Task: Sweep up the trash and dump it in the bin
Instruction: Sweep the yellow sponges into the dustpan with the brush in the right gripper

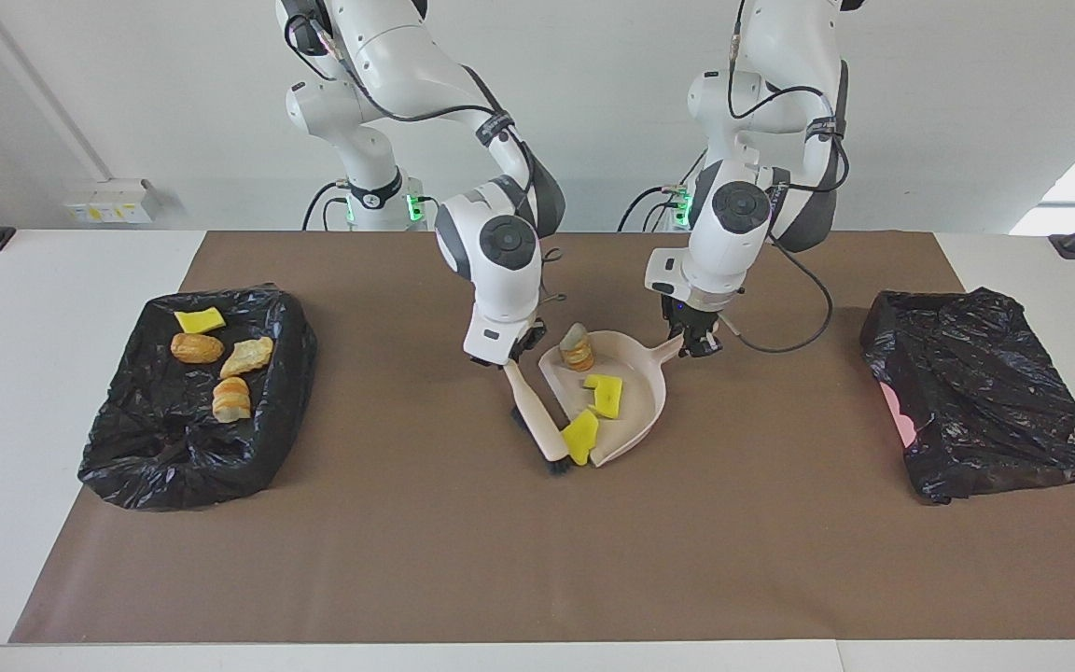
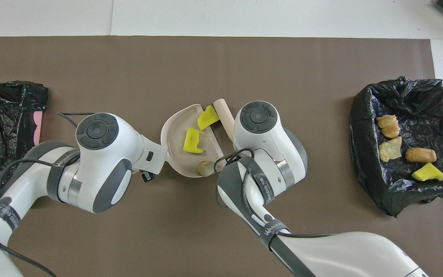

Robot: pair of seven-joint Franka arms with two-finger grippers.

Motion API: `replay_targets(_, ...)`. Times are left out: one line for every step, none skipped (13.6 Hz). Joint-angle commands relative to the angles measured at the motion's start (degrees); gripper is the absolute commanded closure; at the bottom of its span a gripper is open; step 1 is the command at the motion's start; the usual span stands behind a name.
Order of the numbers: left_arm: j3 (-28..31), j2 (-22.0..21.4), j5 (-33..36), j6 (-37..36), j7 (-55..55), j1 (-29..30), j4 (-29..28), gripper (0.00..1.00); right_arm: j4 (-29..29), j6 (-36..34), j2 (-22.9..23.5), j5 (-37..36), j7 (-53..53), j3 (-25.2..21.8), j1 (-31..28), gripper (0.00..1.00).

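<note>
My left gripper (image 1: 694,343) is shut on the handle of the pale pink dustpan (image 1: 638,403), which lies mid-table. My right gripper (image 1: 505,358) is shut on a wooden brush (image 1: 533,411), tilted down with its black bristles (image 1: 553,461) at the pan's open lip. In the pan are a brown lump (image 1: 578,349) and a yellow chunk (image 1: 605,393). A second yellow chunk (image 1: 582,436) lies on the lip against the brush. In the overhead view the pan (image 2: 175,134), both yellow chunks (image 2: 192,140) (image 2: 207,117) and the lump (image 2: 205,168) show.
A black-bagged bin (image 1: 146,448) at the right arm's end of the table holds several scraps, yellow (image 1: 199,320) and tan to brown (image 1: 196,348). A crumpled black bag (image 1: 981,392) over something pink (image 1: 900,415) lies at the left arm's end.
</note>
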Motion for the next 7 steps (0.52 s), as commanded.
replay_targets(0.3,-1.3,-0.2,1.8,-2.6,-0.2,-2.4,1.0,-0.2,-3.2,-0.9,6.5,-5.1,1.3,-0.4,1.0)
replay_targets(0.3,-1.5,-0.2,1.3,-3.8,-0.5,-2.8,1.0,-0.3,-3.3,-1.0,6.5,-5.2,1.3,-0.4,1.0)
replay_targets(0.3,-1.5,-0.2,1.3,-6.0,-0.6,-2.7,1.0,-0.3,-3.8,-1.0,6.3,-5.4,1.3,-1.0,1.0)
replay_targets(0.3,-1.4,-0.2,1.4,-8.6,-0.6,-2.4,1.0,-0.2,-4.0,-0.9,5.7,-5.4,1.1,-1.9,1.0)
replay_targets(0.3,-1.1,-0.2,1.9,-10.2,-0.3,-2.0,1.0,-0.2,-4.3,-1.1,5.6,-5.4,0.9,-3.3,1.0)
replay_targets(0.3,-0.9,-0.2,2.1,-10.4,-0.2,-1.8,1.0,-0.2,-5.1,-1.8,5.6,-5.4,0.9,-5.2,1.0)
replay_targets(0.3,-1.1,-0.2,2.0,-10.4,0.0,-1.5,1.0,-0.2,-6.2,-3.0,5.5,-5.3,0.9,-6.4,1.0)
